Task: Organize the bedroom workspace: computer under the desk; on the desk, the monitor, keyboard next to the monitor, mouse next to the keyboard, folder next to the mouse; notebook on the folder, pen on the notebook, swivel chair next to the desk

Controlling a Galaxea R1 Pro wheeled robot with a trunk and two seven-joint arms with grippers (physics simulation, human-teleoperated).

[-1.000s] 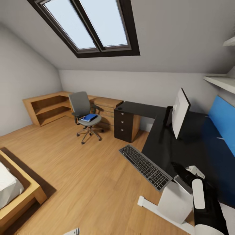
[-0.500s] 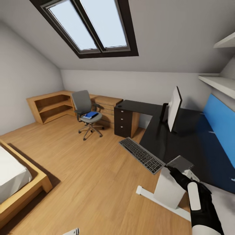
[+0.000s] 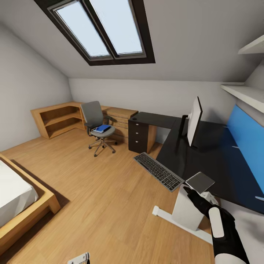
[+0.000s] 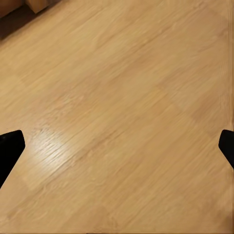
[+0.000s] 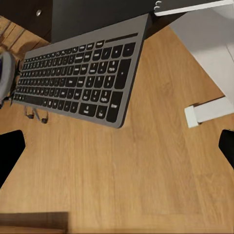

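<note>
Head view, room: attic bedroom with a skylight (image 3: 110,31), wood floor (image 3: 91,198), a bed corner (image 3: 22,205) at left.
Head view, desk: black L-shaped desk (image 3: 205,161) at right; the monitor (image 3: 193,121) stands upright on it.
Head view, keyboard: the keyboard (image 3: 158,171) juts out past the desk's front edge (whether it rests on the desk is unclear), beside a flat grey square (image 3: 200,182).
Head view, chair: the swivel chair (image 3: 96,126) stands apart from the desk, near low wooden shelves (image 3: 58,119); the blue folder (image 3: 102,128) lies on its seat.
Head view, right arm: the black right arm (image 3: 220,227) reaches toward the grey square.
Left wrist view: the left gripper (image 4: 117,146) has its fingers (image 4: 9,146) spread wide over bare floor.
Right wrist view: the right gripper (image 5: 117,146) is spread wide, grasping nothing, with the keyboard ahead of it.
</note>
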